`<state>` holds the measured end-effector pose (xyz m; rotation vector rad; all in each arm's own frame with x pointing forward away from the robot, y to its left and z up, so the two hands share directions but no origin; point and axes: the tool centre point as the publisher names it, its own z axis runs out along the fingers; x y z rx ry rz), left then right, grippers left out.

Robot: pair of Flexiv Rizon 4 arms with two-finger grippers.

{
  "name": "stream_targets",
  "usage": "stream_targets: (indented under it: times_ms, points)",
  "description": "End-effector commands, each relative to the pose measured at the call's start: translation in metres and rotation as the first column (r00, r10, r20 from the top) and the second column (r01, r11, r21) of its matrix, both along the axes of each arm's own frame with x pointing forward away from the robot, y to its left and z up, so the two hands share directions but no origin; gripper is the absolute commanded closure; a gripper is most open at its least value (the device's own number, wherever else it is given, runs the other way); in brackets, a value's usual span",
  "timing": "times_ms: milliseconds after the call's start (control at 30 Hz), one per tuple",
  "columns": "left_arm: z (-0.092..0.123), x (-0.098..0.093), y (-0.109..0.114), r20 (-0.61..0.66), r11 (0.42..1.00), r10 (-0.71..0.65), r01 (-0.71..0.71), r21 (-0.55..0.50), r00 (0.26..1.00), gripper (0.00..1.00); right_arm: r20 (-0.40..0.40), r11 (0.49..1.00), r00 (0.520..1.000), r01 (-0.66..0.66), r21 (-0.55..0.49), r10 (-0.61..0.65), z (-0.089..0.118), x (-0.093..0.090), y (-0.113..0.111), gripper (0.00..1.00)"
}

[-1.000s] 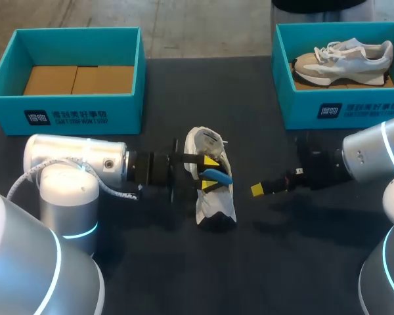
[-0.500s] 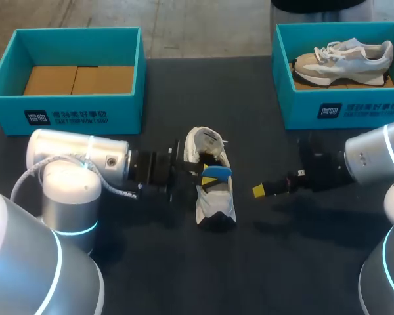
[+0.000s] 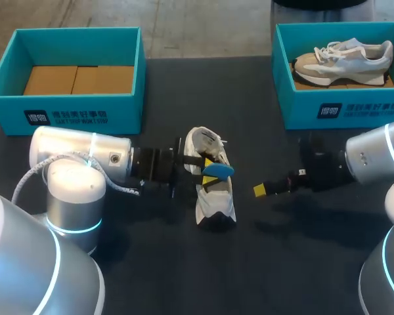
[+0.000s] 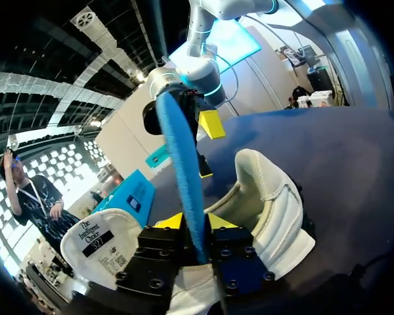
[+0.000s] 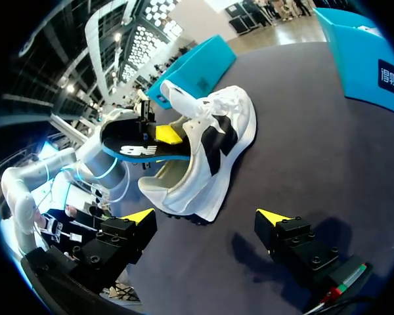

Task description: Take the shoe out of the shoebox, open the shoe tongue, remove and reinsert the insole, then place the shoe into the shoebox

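**Status.** The shoe (image 3: 217,200) is located approx. mid-table on the table (image 3: 282,262), opening upward, well apart from both boxes. The insole (image 4: 180,151) (blue edge, dark top face) is held on edge just over the shoe's opening by the left gripper (image 4: 194,223), with both fingers clamped onto it from two sides. The right gripper (image 3: 258,190) is positioned beside the shoe, near but not touching. Its fingers are spread wide and nothing is held betw. them.

**Handling.** The insole is judged light, thin and floppy, so sag at the free end is to be expected. A pinch near mid-length and toe-first feeding are advised. The shoe is judged light, with a soft upper and a stiffer sole. It may slide if pushed, so bracing at the sidewall or heel collar by the right gripper is recommended. The tongue (image 4: 95,239) is soft and may fold back over the opening.

**Surface/room.** The table is covered in dark matte material and appears flat. The left shoebox (image 3: 65,111) contains only a cardboard insert (image 3: 79,79). The right shoebox (image 3: 341,108) contains a second shoe (image 3: 345,59). Working room around the shoe is judged adequate for both arms.
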<state>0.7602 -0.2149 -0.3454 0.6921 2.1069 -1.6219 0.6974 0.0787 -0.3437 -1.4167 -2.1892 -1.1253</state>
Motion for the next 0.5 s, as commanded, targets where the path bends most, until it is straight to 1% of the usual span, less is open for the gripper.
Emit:
stream_targets:
  times_ms: [33,67,200,233,433,467,500]
  points:
    - [0.008,-0.002,0.002,0.008,1.000,-0.001,0.001,-0.011,1.000,0.38,0.002,1.000,1.000,-0.001,-0.001,0.001,0.002,0.000,-0.002,0.00]
    - [0.011,-0.003,0.002,0.010,1.000,-0.004,0.004,-0.018,1.000,0.40,0.003,1.000,1.000,-0.001,-0.001,0.001,0.002,0.000,-0.002,0.00]
    - [0.022,-0.011,0.002,0.024,0.999,-0.020,0.021,-0.037,1.000,0.50,0.006,1.000,1.000,-0.003,-0.002,0.003,0.002,0.002,-0.003,0.00]
    - [0.024,-0.013,0.001,0.024,0.999,-0.026,0.027,-0.038,0.999,0.51,0.007,1.000,1.000,-0.003,-0.002,0.003,0.002,0.002,-0.003,0.00]
    - [0.026,-0.023,0.001,0.021,0.998,-0.046,0.047,-0.039,0.999,0.60,0.007,1.000,1.000,-0.001,0.000,0.001,0.002,0.002,-0.005,0.00]
    - [0.025,-0.024,0.001,0.018,0.998,-0.050,0.051,-0.035,0.999,0.65,0.007,1.000,1.000,0.000,0.001,0.000,0.001,0.002,-0.005,0.00]
    - [0.024,-0.024,0.000,0.016,0.998,-0.052,0.053,-0.032,0.998,0.76,0.007,1.000,1.000,0.001,0.001,-0.001,0.001,0.002,-0.006,0.00]
